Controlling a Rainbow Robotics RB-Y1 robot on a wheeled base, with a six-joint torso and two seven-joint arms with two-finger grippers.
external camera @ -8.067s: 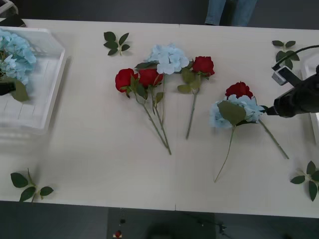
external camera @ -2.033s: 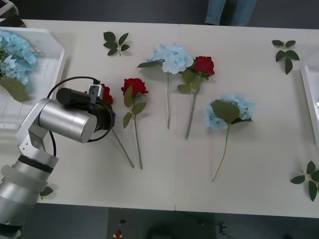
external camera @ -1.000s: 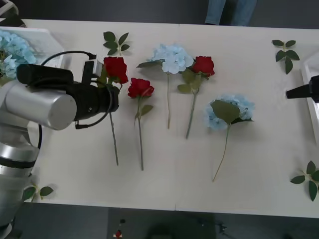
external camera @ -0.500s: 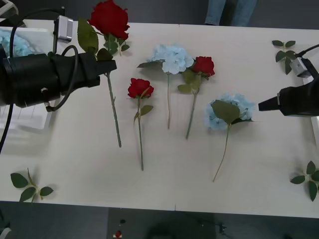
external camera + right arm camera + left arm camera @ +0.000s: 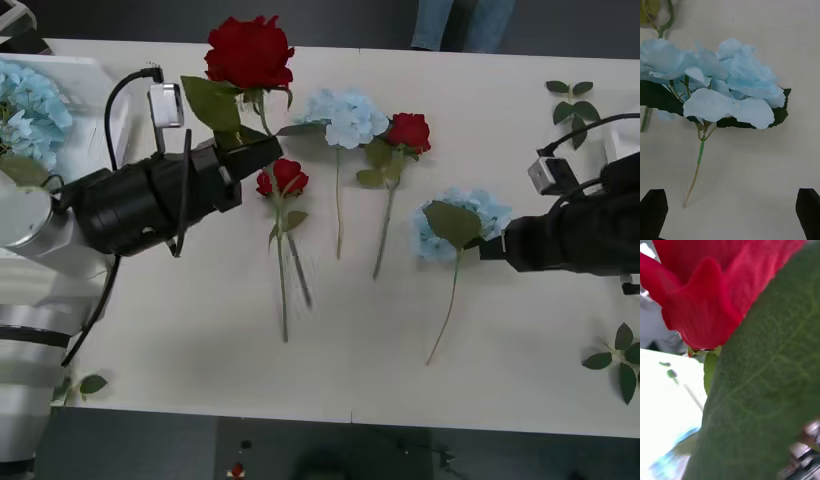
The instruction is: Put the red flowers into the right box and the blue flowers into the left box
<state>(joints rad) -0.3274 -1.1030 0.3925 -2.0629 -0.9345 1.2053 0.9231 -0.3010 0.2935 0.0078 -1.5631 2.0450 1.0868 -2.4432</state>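
Red rose (image 5: 248,50) is up off the table in my L gripper (image 5: 262,150), bloom at far-left of the flower spread, stem trailing down toward the table. L wrist cam is mostly petals (image 5: 707,288) plus one big leaf (image 5: 763,390), so I read the L fingers as clamped on the stem just under the bloom.

Step in hand, as I judge it: two picks at once. L arm has a red one lifted, but red goes to the R box, so next I need to carry it across or hand it over – long reach over the other flowers, risk of the stem dragging them.

R gripper (image 5: 490,248) hovers above the right side of the near-right blue flower (image 5: 458,222). R wrist cam shows that blue cluster (image 5: 715,80) ahead, with both black fingertips (image 5: 653,210) spread wide at the corners, nothing between them. Next there: ease fwd, close on the thin stem (image 5: 700,153), not the petals.

Still on the table (image 5: 200,350): small rose (image 5: 282,178) mid-left, another rose (image 5: 408,131) and a blue flower (image 5: 342,116) further back. L box (image 5: 105,110) at far left already holds blue blooms (image 5: 30,105).
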